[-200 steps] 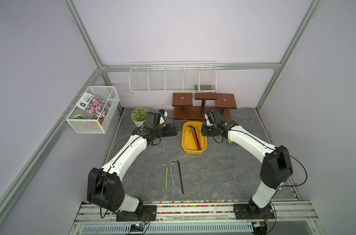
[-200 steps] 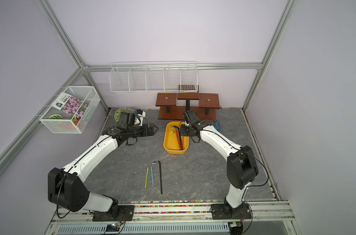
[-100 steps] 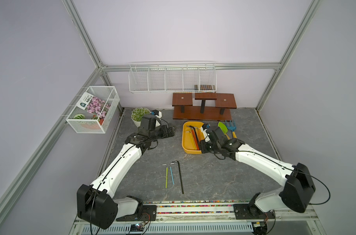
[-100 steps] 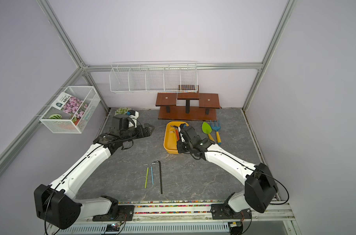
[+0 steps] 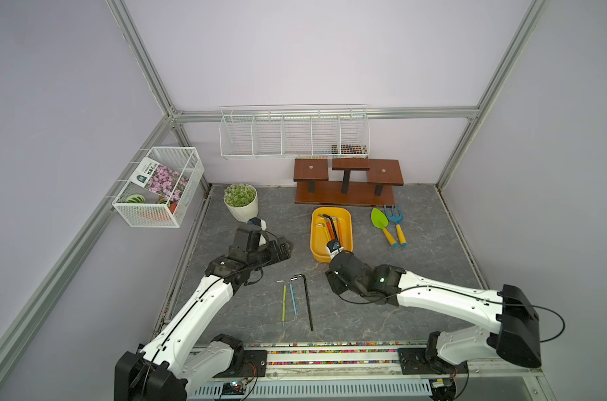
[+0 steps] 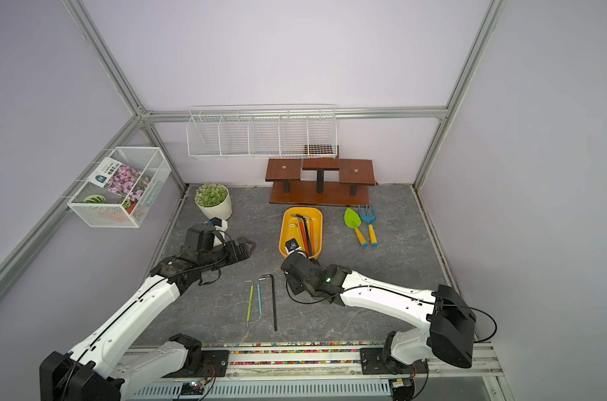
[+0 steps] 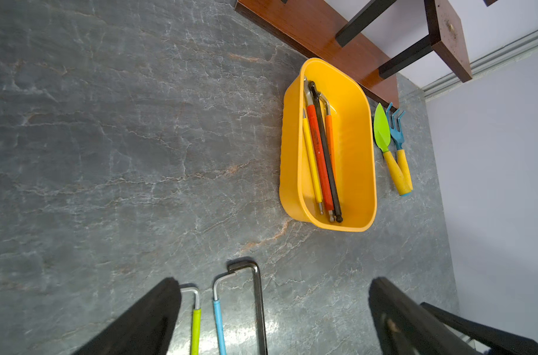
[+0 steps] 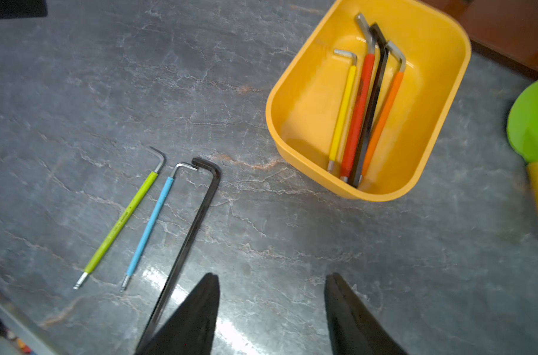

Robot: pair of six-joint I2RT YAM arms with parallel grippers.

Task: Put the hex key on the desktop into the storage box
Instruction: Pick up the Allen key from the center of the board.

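On the worktop [image 5: 416, 295] lie a green hex key [image 5: 284, 302], a blue hex key [image 5: 294, 298] and a black hex key [image 5: 308, 302] — side by side, near the yellow storage box [image 5: 347, 222], which holds four more keys [image 8: 363, 101]. Beside the black one the right pincer [image 8: 272, 276] hangs parted, empty — the left pincer [image 7: 273, 281] gapes wide, empty too.

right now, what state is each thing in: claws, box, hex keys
left claw, open, empty
right claw, open, empty
storage box, upright on the desktop, holding four hex keys
green hex key, flat on the desktop, outside the box
blue hex key, flat on the desktop, outside the box
long black hex key, flat on the desktop, outside the box
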